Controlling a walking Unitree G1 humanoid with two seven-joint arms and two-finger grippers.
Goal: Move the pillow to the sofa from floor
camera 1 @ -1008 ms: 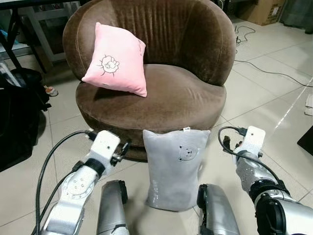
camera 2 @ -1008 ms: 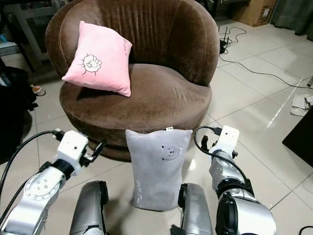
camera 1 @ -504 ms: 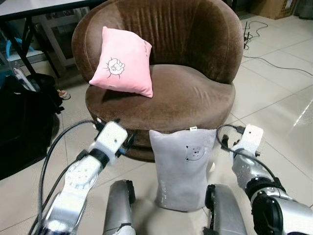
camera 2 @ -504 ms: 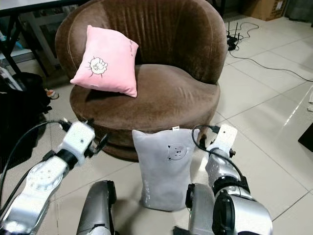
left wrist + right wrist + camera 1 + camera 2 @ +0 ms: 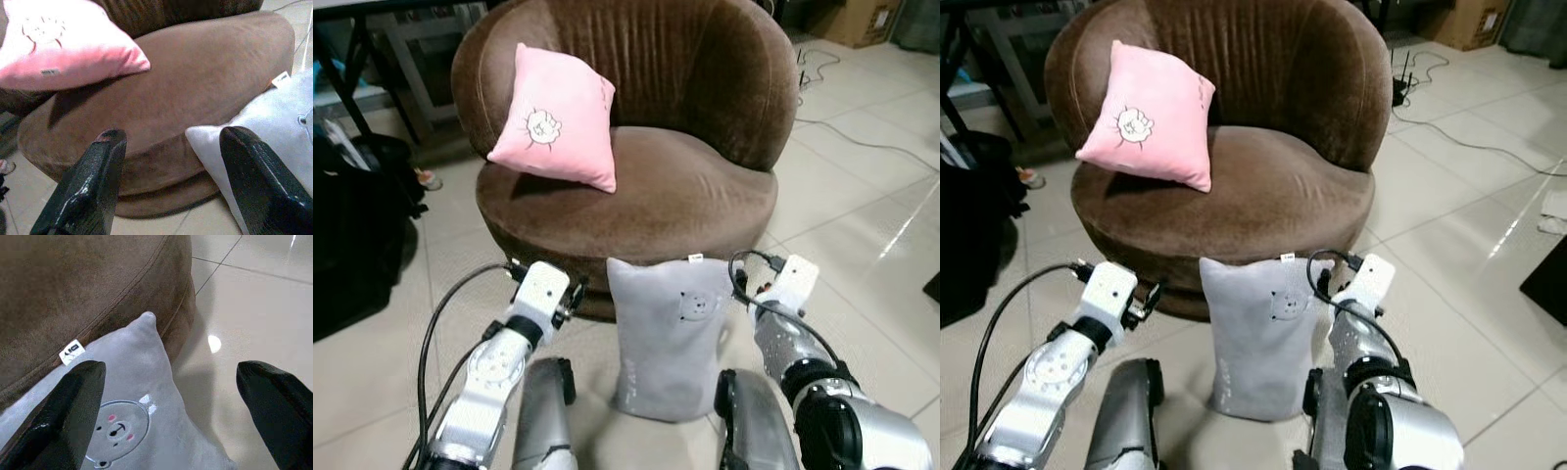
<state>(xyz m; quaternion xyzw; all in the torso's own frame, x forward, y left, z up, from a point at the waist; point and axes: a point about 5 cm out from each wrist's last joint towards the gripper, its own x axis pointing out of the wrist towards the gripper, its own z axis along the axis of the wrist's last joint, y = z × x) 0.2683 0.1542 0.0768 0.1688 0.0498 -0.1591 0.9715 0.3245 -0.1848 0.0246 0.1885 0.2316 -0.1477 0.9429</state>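
Two grippers flank grey pillow (image 5: 668, 333) (upright against sofa (image 5: 636, 206)): left gripper (image 5: 168, 183), right gripper (image 5: 171, 416) both spread wide, empty.

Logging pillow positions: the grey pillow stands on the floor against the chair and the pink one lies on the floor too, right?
Not quite. The pink pillow sits on the brown chair's seat, as the left eye view shows. The grey pillow does stand on the floor against the chair.

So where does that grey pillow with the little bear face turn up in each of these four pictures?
Left eye view: grey pillow low centre, propped against the brown sofa.
Right eye view: low centre.
Left wrist view: at the edge, beside one finger.
Right wrist view: centre, between the fingers.
Shared landmark: the brown sofa.
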